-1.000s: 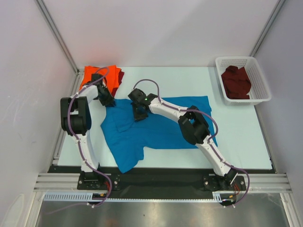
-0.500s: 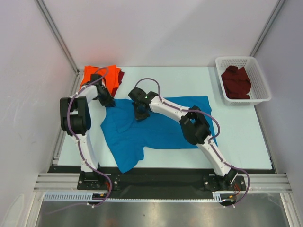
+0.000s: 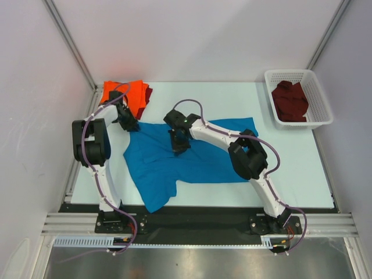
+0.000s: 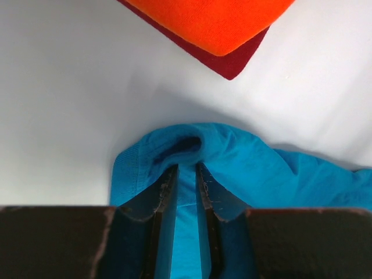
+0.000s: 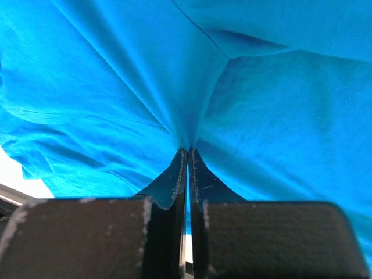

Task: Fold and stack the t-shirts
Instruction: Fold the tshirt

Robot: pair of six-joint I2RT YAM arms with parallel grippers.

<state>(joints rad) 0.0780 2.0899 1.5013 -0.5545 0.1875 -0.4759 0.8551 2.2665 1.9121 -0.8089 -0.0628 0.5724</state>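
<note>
**A:** Right wrist view. What does the right claw [image 5: 188, 152] hold?

**B:** Its jaws are closed almost flush on a thin pinch of the blue t-shirt [image 5: 116, 87]; creases fan away from the tips. In the left wrist view the left claw [image 4: 186, 171] is closed to a narrow gap, with a band of the same shirt's rolled edge clamped between the jaws.

**A:** And beyond the left claw?

**B:** Bare white table [image 4: 75, 87], then the folded orange t-shirt [image 4: 215, 20] lying on a dark maroon t-shirt [image 4: 232, 63], well apart from the blue cloth.

**A:** How should this step be done?

**B:** Judged as a straightening in progress: the left claw should hold still while the right one pulls, keeping the cloth between them taut enough not to sag, so the shirt lies straight. Each pinch looks thin, so a jerk could slip it free.

**A:** Arm pose, from the top external view?

**B:** The left arm reaches far forward, elbow raised. The right arm stretches diagonally across the shirt, wrist turned down. Beyond, a white basket [image 3: 317, 99] holds another maroon shirt [image 3: 290, 102].
</note>
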